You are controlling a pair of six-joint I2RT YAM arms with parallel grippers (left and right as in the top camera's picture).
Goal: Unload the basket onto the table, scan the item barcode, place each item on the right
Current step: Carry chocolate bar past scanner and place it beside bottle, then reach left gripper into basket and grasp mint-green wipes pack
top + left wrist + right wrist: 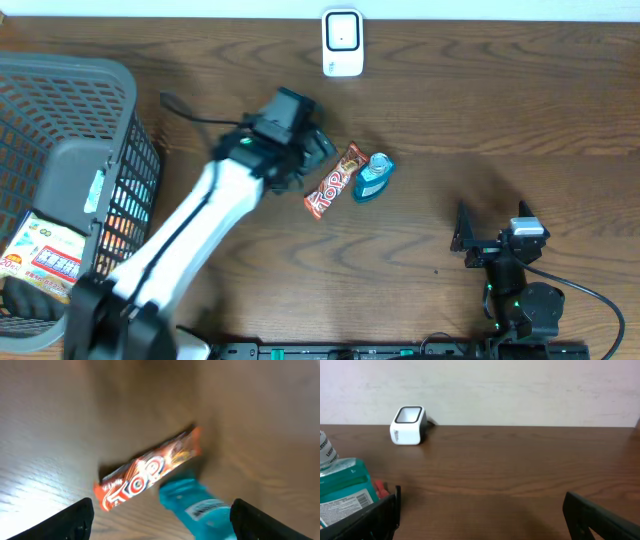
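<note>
A dark brown wooden desk [450, 130] runs back to a plain white wall [520, 390]. A small white box-shaped barcode scanner [342, 43] stands at the middle of the desk's far edge. A grey plastic lattice basket [60, 75] holding printed packets fills the left edge.

Near the desk's centre lies an orange-and-red foil candy bar [331, 181], set on a slant. Its far end touches a teal plastic bottle with a white label [372, 178], which lies just to its right.

The left gripper [318, 148] hangs just beside the bar, on its left. Its fingers are spread wide and nothing is between them, so the bar lies free on the wood. The bar looks already set down, and it is well short of the scanner.

The right gripper [482, 517] waits near the desk's front right corner. Its fingers are spread and empty and it faces the scanner, probably parked clear of the left arm's reach.
</note>
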